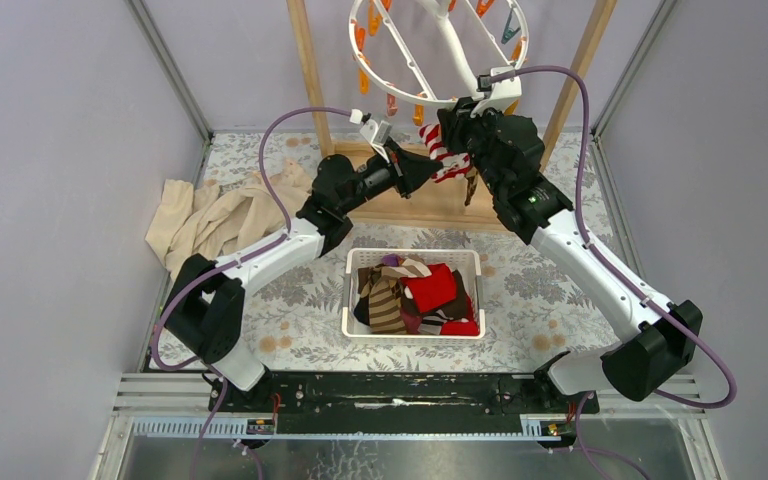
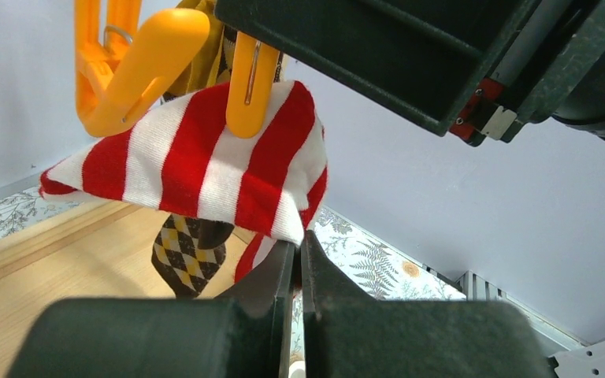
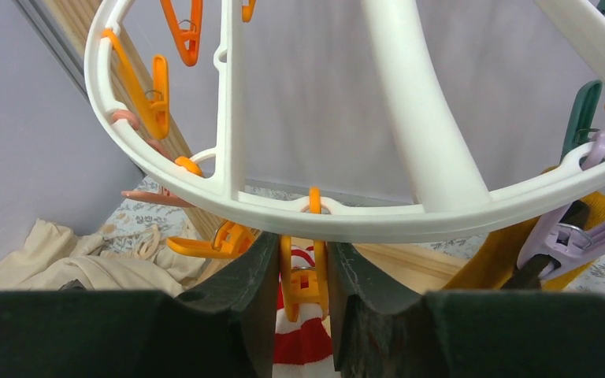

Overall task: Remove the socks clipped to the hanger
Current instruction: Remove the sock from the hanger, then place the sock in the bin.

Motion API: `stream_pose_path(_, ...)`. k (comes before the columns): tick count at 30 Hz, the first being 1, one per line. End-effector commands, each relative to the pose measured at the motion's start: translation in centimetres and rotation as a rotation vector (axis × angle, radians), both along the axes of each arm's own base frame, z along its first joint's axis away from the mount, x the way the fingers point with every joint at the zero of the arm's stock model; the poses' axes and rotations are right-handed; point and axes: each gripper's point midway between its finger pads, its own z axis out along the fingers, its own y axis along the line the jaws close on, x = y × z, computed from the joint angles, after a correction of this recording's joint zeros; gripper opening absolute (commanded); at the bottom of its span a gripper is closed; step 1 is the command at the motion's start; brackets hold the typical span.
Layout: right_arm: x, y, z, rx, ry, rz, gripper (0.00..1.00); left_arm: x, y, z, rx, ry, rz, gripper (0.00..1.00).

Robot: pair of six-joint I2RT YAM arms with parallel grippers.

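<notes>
Currently 1 sock is being unclipped: the striped sock (image 2: 205,165), red and white, hangs from an orange clip (image 3: 306,287) on the near rim of the hanger (image 3: 378,224), above the far middle of the table. The left gripper (image 2: 298,242) has its fingers together, pinching the sock's lower corner. The right gripper (image 3: 302,252) sets its 2 fingers close on either side of the clip; they squeeze it. Next, I judge, the right must keep squeezing the clip while the left draws the sock down toward the basket (image 1: 360,262). The arms hide how many socks hang behind them.
</notes>
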Motion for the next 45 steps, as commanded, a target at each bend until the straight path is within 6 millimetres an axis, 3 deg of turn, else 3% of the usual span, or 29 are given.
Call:
stream_pose_path(1,-0.2,-0.3,3.7,0.066,-0.085,0.003,0.13,-1.2,0.5,1.8,-0.023,-0.056,-0.009,0.04)
stream_pose_path(8,-0.2,-0.2,3.7,0.074,-0.080,0.013,0.12,-2.4,1.7,-0.5,-0.002,-0.007,0.008,0.04)
stream_pose_path(14,-0.4,-0.2,3.6,0.081,-0.071,0.020,0.13,-3.7,2.7,0.0,0.004,0.001,0.011,0.03)
stream_pose_path(17,-0.4,-0.1,3.2,0.079,-0.055,0.029,0.23,-4.6,3.1,1.4,0.007,-0.004,0.000,0.03)
stream_pose_path(21,-0.6,0.0,2.4,0.088,-0.034,0.041,0.46,-5.7,3.5,2.9,0.028,-0.005,-0.014,0.04)
stream_pose_path(30,-1.6,-0.1,0.4,0.090,0.034,0.054,0.67,-8.0,4.6,4.0,0.077,0.050,-0.037,0.07)
stream_pose_path(35,-3.0,-0.6,-0.7,0.102,0.080,0.063,0.87,-9.2,4.8,4.7,0.096,0.073,-0.057,0.07)
stream_pose_path(45,-6.3,-2.4,-3.0,0.108,0.186,0.053,0.99,-11.2,5.6,5.2,0.130,0.113,-0.070,0.08)
